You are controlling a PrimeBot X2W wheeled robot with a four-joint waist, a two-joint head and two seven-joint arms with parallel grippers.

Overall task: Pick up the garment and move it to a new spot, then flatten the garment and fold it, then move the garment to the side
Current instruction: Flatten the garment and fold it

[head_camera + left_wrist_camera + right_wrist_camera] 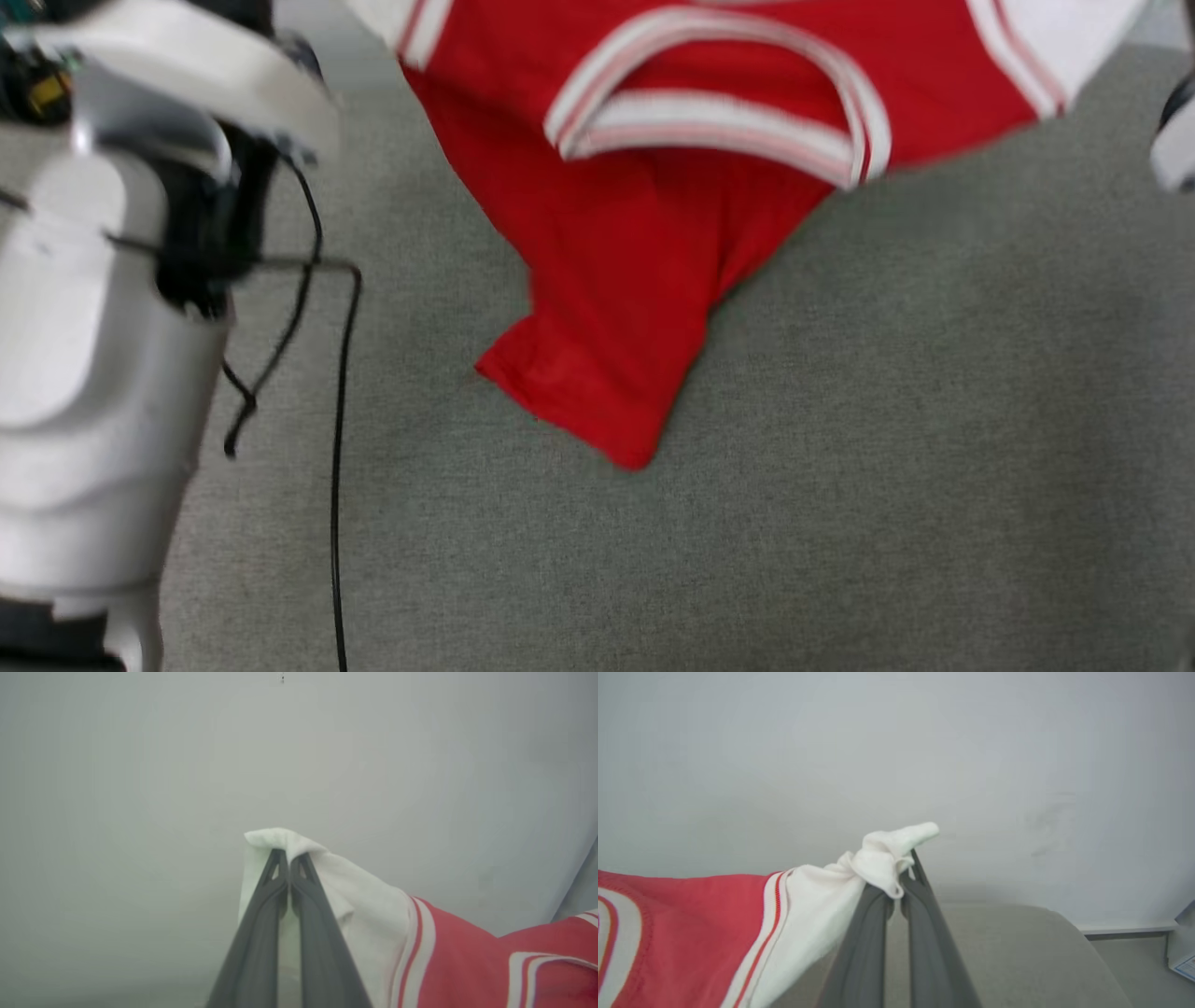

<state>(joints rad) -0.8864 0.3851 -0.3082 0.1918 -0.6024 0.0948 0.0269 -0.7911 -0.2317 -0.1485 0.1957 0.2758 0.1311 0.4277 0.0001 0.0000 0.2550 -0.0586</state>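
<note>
The left gripper point(289, 856) has both long dark fingers pressed together, clamped on the tip of one white short sleeve point(280, 840) of the red thin-fabric sports jersey point(635, 280) with white-and-red striped trim. The right gripper point(906, 882) is the same: its jaws are closed, with the other white sleeve point(882, 858) bunched over its fingertips. So we log both claws as shut, one on each sleeve.

The key relation is that the jersey stretches between the two grippers. Its long axis runs sleeve to sleeve, across the robot's front. Seen from each wrist, the red body trails off toward the other arm, so neither arm is nearer and the hold is shared.

In the head view the striped collar sits near the top. The red body tapers down to a hem corner over the grey-green woven surface point(934, 420). We cannot tell whether that corner touches the cloth or hangs just above it (the frame is blurry). The pale left forearm point(84, 327) and a black cable point(338, 467) stand off to the left, apart from the fabric.

We judge this to be the carry step, with the jersey lifted and not yet laid at a new spot. For the lay-down, the hem would likely land first, so both arms need to keep the sleeve line level and spread.
</note>
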